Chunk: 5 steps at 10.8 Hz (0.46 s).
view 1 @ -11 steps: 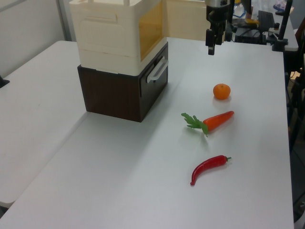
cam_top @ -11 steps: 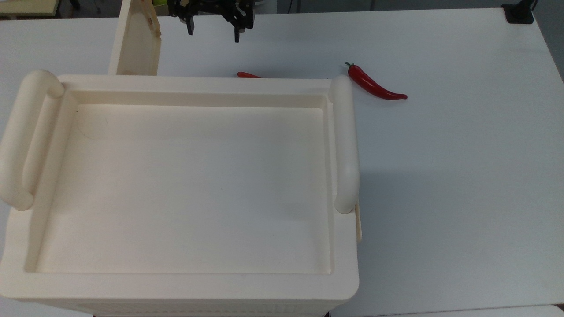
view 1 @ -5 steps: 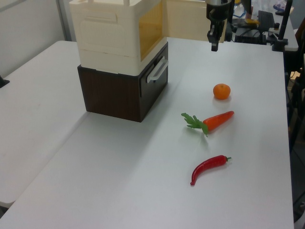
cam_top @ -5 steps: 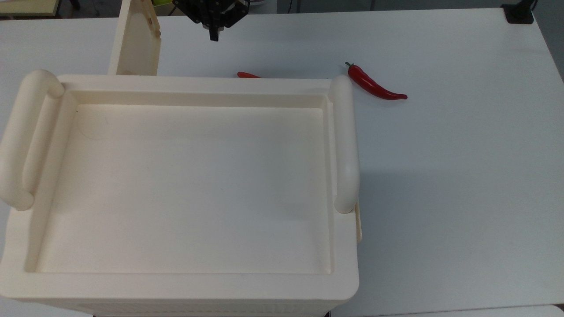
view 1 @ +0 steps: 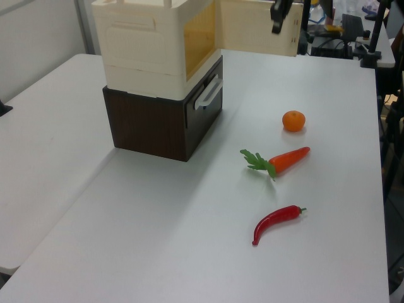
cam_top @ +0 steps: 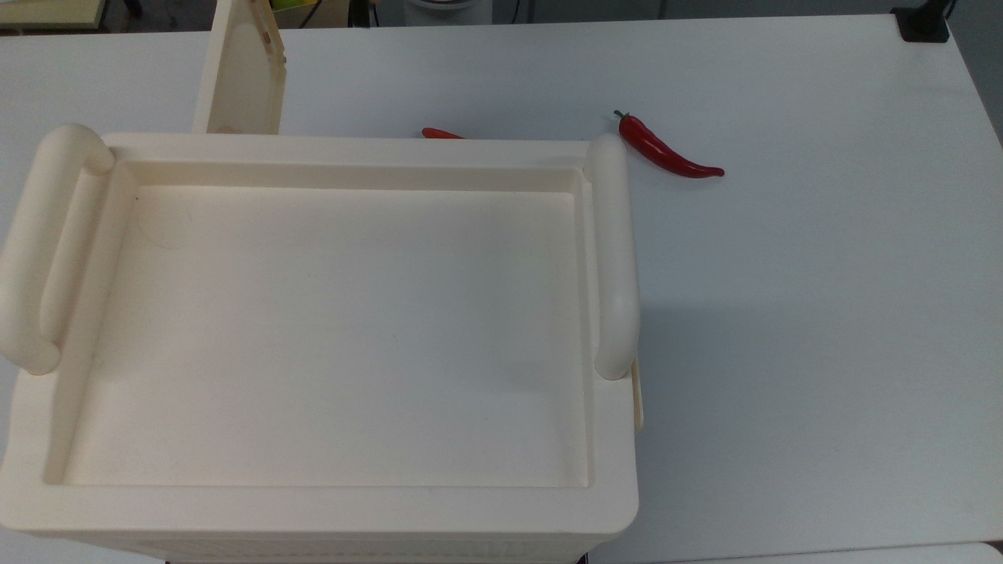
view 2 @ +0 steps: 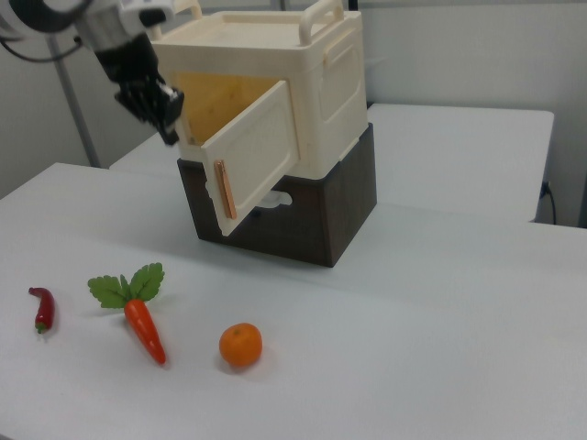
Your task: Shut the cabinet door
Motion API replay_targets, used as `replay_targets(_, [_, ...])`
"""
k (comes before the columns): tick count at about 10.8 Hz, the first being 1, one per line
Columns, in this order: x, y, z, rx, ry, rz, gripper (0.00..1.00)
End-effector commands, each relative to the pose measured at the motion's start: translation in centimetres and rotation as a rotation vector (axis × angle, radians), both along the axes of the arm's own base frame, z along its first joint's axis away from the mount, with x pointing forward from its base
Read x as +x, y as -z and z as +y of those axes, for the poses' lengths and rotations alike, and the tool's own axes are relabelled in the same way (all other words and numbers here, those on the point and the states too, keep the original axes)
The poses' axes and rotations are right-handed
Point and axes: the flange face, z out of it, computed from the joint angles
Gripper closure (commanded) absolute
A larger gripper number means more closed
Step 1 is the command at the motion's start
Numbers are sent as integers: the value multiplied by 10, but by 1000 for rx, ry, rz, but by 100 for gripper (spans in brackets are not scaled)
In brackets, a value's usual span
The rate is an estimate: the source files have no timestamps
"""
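Since the earlier frames, the tool (view 2: 165,115) has risen and drawn back toward the open door: the top view only just catches its finger tips, and the left view places it higher, in front of the door panel rather than over the bare surface (view 1: 303,189). The tool's dark fingers appear drawn close together with nothing between them, though the exact gap cannot be read with confidence.

The cabinet (view 2: 303,101) is a cream box standing on a dark brown base (view 2: 312,215). The cabinet door (view 2: 252,151) is swung wide, hinged at the right view's right, with its free edge carrying a brownish strip toward the right view's left. In the top view the door (cam_top: 239,74) projects from the cabinet's far edge.

The step in hand appears to be the approach to the door's outer face. Done well, contact would fall near the free edge, far from the hinge, where the least force turns the panel. The push should follow the door's arc, not a straight line, so the tool does not slide off the rim. Closed fingers serve as a blunt pusher.

A carrot (view 2: 142,321), an orange (view 2: 240,346) and a red chilli (view 2: 41,308) lie well apart from the door's sweep.
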Motion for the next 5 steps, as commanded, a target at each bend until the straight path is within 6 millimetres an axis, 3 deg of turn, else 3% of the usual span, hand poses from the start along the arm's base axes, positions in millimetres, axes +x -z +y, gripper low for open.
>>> replay_targets(1, [-7, -61, -19, 17, 29, -105, 100])
replay_targets(2, [-9, -74, -33, 16, 54, -136, 100])
replay_targets(5, [-2, -85, -84, 5, 134, -248, 100])
